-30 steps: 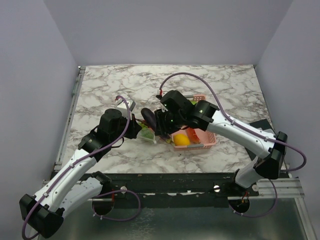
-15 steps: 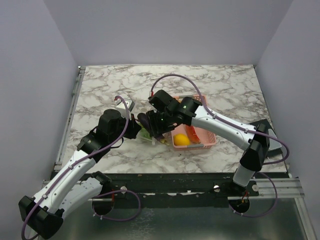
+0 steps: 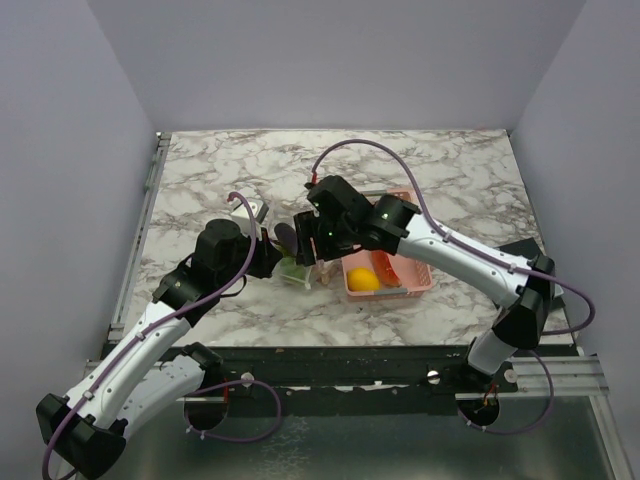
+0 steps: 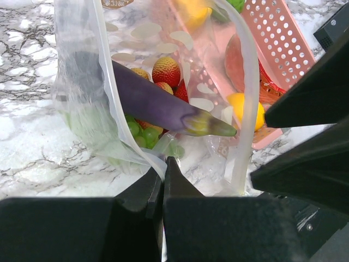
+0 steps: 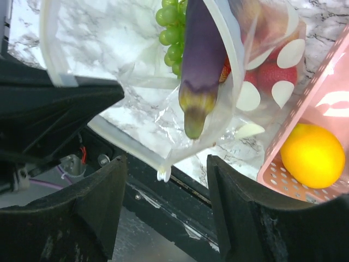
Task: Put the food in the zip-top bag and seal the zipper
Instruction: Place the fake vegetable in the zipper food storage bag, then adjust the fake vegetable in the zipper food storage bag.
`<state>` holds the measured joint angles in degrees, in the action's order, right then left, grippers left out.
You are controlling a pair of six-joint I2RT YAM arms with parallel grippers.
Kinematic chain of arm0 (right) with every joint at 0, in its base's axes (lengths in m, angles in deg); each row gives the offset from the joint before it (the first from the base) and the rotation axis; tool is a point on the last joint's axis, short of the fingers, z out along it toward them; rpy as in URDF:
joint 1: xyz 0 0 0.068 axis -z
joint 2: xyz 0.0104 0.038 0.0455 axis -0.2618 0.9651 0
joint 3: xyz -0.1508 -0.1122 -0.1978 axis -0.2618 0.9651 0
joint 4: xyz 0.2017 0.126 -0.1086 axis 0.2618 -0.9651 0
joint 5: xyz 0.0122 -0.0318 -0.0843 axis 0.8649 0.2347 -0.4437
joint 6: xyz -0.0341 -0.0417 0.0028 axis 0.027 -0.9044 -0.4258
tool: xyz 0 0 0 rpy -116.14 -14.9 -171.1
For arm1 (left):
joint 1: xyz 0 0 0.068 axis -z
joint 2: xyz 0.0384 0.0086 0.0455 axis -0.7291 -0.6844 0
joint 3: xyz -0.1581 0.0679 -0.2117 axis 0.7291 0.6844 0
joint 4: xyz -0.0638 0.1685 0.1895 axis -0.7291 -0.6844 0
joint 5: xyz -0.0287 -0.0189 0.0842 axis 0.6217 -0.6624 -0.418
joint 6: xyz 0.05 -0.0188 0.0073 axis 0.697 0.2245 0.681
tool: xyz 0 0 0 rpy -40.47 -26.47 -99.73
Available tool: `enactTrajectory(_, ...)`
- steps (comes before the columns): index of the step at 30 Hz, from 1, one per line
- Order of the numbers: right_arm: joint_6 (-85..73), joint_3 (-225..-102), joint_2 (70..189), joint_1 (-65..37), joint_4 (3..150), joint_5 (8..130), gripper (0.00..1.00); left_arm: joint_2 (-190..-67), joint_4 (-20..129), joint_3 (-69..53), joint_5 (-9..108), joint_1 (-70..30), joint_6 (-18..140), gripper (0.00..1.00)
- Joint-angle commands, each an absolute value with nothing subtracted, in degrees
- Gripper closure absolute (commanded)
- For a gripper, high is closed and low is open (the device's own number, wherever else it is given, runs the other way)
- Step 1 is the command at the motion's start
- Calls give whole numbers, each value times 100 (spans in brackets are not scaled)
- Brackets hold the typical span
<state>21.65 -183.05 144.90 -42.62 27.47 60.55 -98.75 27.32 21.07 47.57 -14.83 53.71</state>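
The clear zip-top bag (image 4: 82, 114) lies open on the marble next to the basket. My left gripper (image 4: 163, 164) is shut on the bag's near mouth edge, also seen in the top view (image 3: 278, 264). The whitish zipper (image 4: 248, 93) loops round the mouth. The dark purple eggplant (image 4: 152, 101) lies in the mouth, its green stem end pointing outward, over red berries (image 4: 166, 71) and green grapes (image 4: 137, 132). My right gripper (image 5: 169, 196) is open and empty just outside the mouth, the eggplant (image 5: 200, 60) and zipper (image 5: 128, 146) in front of it. A yellow fruit (image 5: 312, 155) stays in the basket.
The pink slotted basket (image 3: 420, 272) stands right of the bag, touching it, with the yellow fruit (image 3: 363, 280) and a red piece inside. Both arms crowd over the bag (image 3: 296, 266) near the table's front middle. The dark table edge runs just below the bag's mouth.
My right gripper carried the eggplant left to the bag's mouth, let it go and opened. The eggplant now rests in the bag. My left gripper kept its hold.
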Motion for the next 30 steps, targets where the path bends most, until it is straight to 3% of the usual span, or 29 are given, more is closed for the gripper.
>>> enactTrajectory(1, 2304, -17876, 13845, -4307, 3167, 5919, 36, -9812, 2887, 2156, 4826, -1465, 5386, 100)
enactTrajectory(6, 2279, -17598, 13510, -4496, 3314, 5738, 44, -9829, 2887, 2169, 4821, -1465, 5380, 100)
enactTrajectory(14, 1985, -17897, 13702, -4845, 3110, 4887, 49, -9876, 2888, 2169, 4810, -1469, 5376, 100)
enactTrajectory(30, 1255, -18532, 14763, -4845, 3347, 4210, 50, -9876, 2887, 2169, 4800, -1463, 5375, 100)
